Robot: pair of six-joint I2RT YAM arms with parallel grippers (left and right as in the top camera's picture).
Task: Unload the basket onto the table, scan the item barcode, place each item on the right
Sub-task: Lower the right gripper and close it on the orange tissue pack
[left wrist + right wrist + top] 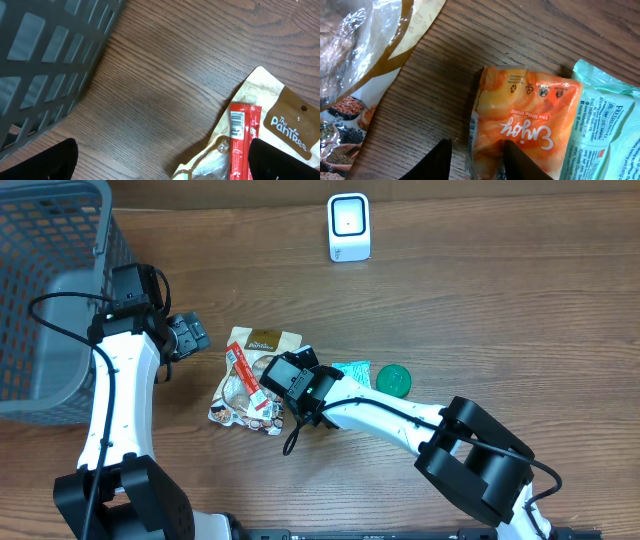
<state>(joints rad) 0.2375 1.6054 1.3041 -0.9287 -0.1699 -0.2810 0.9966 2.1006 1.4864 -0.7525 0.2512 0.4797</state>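
Note:
An orange snack packet (pixel 530 115) printed "Enjoy" lies flat on the wooden table, seen in the right wrist view. My right gripper (pixel 477 162) stands low over its left edge, partly open. One finger is over bare wood and the other rests on the packet. From overhead, the right gripper (pixel 305 385) hides the packet. The white barcode scanner (pixel 349 227) stands at the far side of the table. My left gripper (pixel 190 335) hangs wide open beside the basket, with nothing between its fingers (pixel 42 162).
A brown Pantree bag (pixel 265 345) with a red stick pack (pixel 243 368) on it lies left of the right gripper. A pale green packet (pixel 607 120) touches the orange one, next to a green round lid (pixel 393 380). A grey mesh basket (pixel 50 290) fills the far left.

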